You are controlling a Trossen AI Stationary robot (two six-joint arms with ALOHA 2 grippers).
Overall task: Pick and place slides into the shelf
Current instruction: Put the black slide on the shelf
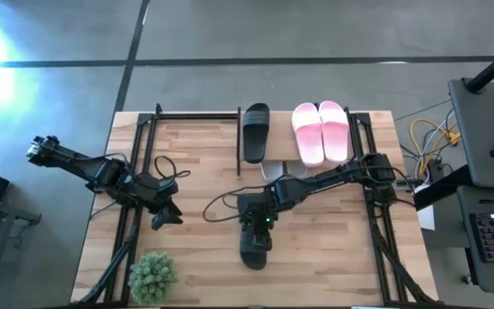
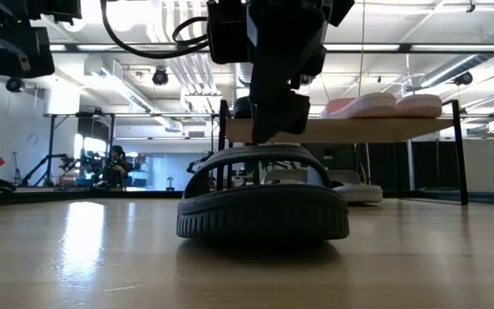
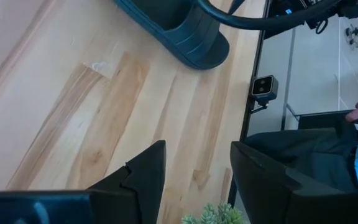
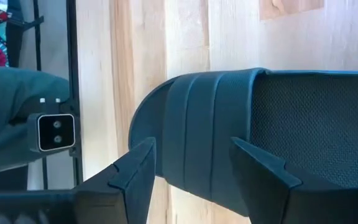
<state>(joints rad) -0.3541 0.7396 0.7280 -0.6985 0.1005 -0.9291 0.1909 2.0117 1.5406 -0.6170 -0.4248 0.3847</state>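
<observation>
A ribbed black slide (image 1: 254,249) is lying at the table's (image 1: 333,266) six o'clock, the right gripper (image 1: 256,230) hovering jaws-apart above. The left gripper (image 1: 166,215), open, is idling at nine; a plant (image 1: 153,276) is sitting at seven.

Right gripper (image 1: 256,225) lowered mid-table, fingers apart, left gripper (image 1: 166,215) waiting, fingers apart
</observation>
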